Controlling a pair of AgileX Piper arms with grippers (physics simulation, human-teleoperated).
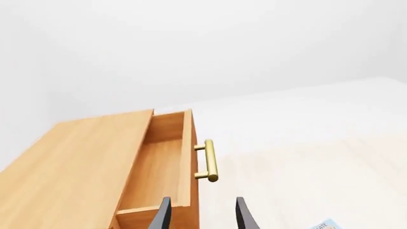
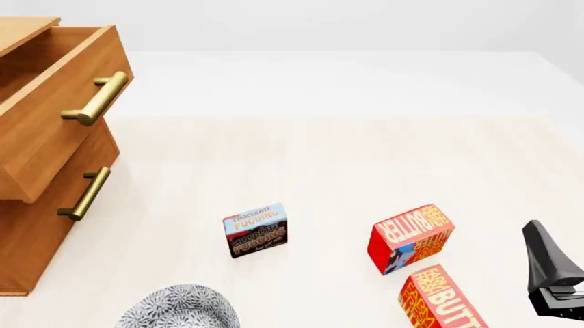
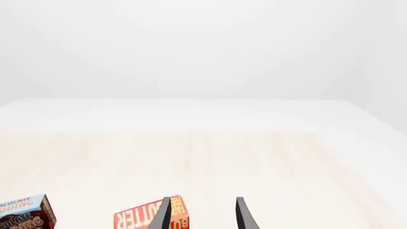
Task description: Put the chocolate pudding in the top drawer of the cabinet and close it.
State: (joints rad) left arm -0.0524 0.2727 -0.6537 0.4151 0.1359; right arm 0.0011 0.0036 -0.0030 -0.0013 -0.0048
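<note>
The chocolate pudding (image 2: 256, 229) stands upright on the table, near the front and left of centre; it also shows in the right wrist view (image 3: 24, 214). The cabinet (image 2: 27, 232) stands at the left. Its top drawer (image 2: 55, 116) is pulled out and looks empty inside (image 1: 152, 167), with its brass handle (image 1: 210, 161) toward the table. My left gripper (image 1: 203, 220) is open and empty, well short of the drawer and its handle; it is out of the front view. My right gripper (image 3: 203, 220) is open and empty at the front right (image 2: 548, 270), to the right of the butter boxes.
Two red-and-orange butter boxes (image 2: 411, 238) (image 2: 440, 301) stand right of the pudding, near my right gripper. A patterned grey-and-white bowl (image 2: 178, 309) sits at the front edge, left of the pudding. The second drawer's handle (image 2: 84, 193) is below the open drawer.
</note>
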